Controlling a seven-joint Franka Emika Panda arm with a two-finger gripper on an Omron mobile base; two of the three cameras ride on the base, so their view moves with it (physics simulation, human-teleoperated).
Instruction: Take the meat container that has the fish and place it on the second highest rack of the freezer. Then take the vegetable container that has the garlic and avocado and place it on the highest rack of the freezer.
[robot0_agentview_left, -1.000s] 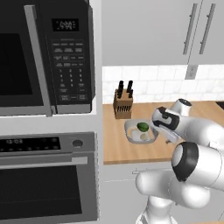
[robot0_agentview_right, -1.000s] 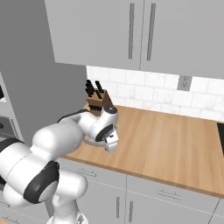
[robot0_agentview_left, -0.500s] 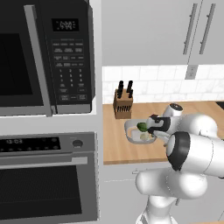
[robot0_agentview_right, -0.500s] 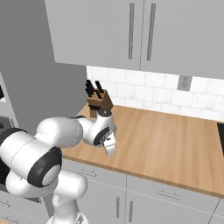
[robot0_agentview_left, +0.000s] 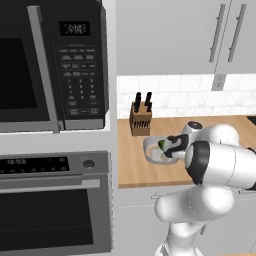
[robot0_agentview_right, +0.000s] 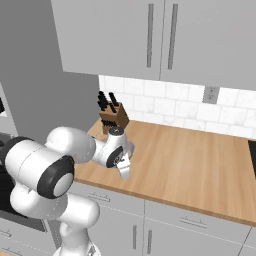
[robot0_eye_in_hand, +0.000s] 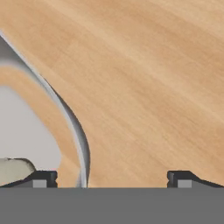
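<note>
Left to right across the left base view: black microwave (robot0_agentview_left: 52, 65) above a steel oven (robot0_agentview_left: 55, 200), then the light wooden counter (robot0_agentview_left: 135, 165). A wooden knife block (robot0_agentview_left: 140, 119) stands at the back. In front of it lies a shallow pale-grey vegetable container (robot0_agentview_left: 152, 150) holding a dark green avocado (robot0_agentview_left: 163, 145).

The two-finger gripper (robot0_eye_in_hand: 109, 179) hangs low over the container's rim (robot0_eye_in_hand: 65, 113), jaws spread wide, one tip inside the wall, one outside. A pale cream lump beside the inner tip is probably the garlic (robot0_eye_in_hand: 15, 168).

Judgement: nothing is gripped yet. Fish tray placement cannot be checked. Grasp, lift and carry to the freezer's highest rack remain.
</note>
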